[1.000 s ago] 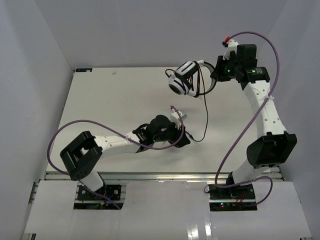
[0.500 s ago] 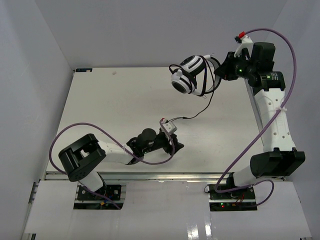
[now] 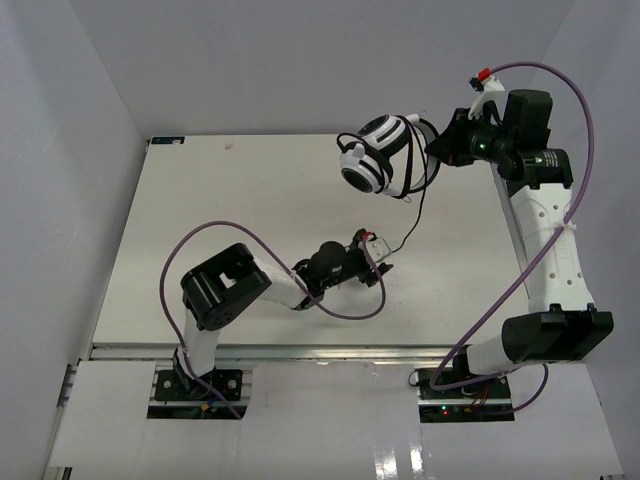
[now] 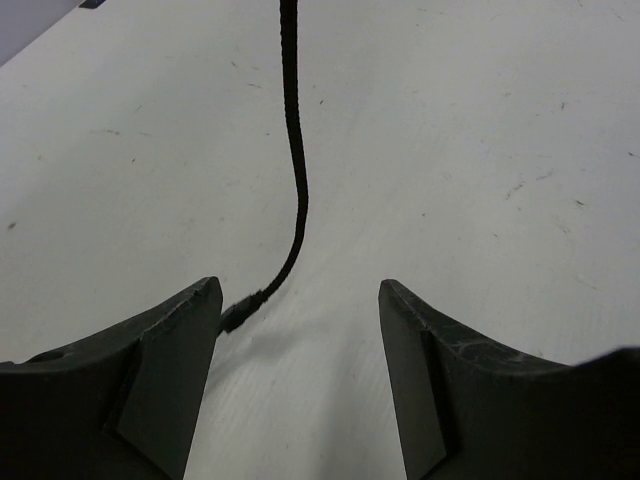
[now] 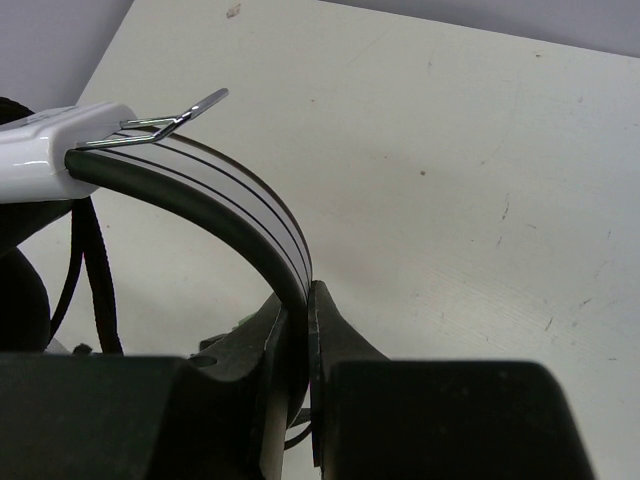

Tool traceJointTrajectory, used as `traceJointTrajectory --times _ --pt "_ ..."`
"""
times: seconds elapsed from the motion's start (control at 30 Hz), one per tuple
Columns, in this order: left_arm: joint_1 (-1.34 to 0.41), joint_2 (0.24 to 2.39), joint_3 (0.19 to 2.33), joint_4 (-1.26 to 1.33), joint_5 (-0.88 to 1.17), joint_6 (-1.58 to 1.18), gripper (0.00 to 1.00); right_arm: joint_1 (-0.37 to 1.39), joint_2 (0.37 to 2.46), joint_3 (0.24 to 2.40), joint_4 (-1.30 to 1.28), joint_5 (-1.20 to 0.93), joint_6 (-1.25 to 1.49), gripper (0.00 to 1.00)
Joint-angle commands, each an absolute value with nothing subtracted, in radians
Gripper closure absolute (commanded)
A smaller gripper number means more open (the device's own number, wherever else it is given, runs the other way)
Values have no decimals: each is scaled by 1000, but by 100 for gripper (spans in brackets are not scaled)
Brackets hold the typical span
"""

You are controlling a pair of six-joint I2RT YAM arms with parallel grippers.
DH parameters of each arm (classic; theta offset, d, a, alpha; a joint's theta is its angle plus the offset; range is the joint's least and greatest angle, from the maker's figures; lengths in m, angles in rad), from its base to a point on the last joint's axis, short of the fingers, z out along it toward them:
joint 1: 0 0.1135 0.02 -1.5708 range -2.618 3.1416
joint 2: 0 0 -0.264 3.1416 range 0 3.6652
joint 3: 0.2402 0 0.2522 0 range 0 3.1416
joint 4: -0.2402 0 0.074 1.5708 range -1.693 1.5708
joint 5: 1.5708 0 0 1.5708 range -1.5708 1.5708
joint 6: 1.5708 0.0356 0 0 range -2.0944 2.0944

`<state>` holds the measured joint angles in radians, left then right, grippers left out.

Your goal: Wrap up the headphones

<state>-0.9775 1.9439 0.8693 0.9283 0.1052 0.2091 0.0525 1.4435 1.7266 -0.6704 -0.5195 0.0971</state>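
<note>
The headphones [image 3: 372,155], white cups with black pads, hang in the air at the back right. My right gripper [image 3: 440,150] is shut on their black-and-white headband [image 5: 225,205], which runs between the closed jaws [image 5: 305,295]. Part of the thin black cord is wound round the headphones. The rest [image 3: 412,215] drops to the table and ends by my left gripper [image 3: 378,262]. In the left wrist view the left gripper [image 4: 298,292] is open and low over the table. The cord [image 4: 297,180] runs toward it, and its plug end [image 4: 236,315] lies just beside the left finger [image 4: 170,350].
Thick purple robot cables [image 3: 345,310] loop beside the left arm and along the right arm [image 3: 500,290]. The white table [image 3: 230,210] has walls at the left, back and right. A small blue mark [image 3: 165,141] sits at its back left corner.
</note>
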Motion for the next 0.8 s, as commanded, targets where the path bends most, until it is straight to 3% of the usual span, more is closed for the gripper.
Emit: traceJointTrajectory --times 0.0,0.17,0.27,0.3,0.4,0.47,0.77 --pt "-982 2047 1023 912 136 269 26 53 1378 1722 -580 -594 157 92" --pt "-982 2117 1147 863 155 263 28 54 1368 1708 -571 -605 166 92" --pt "-982 2160 1212 839 160 234 43 54 1363 1699 -566 -609 169 92" --pt "-982 2167 1222 840 154 225 50 54 1362 1695 -565 -609 170 92" --pt "-982 2169 1218 850 174 200 90 54 1353 1686 -564 -603 163 92" --pt "-982 2144 1173 892 198 187 100 53 1350 1684 -568 -593 158 92" --pt "-1047 1878 858 993 292 166 100 50 1373 1695 -578 -455 137 92"
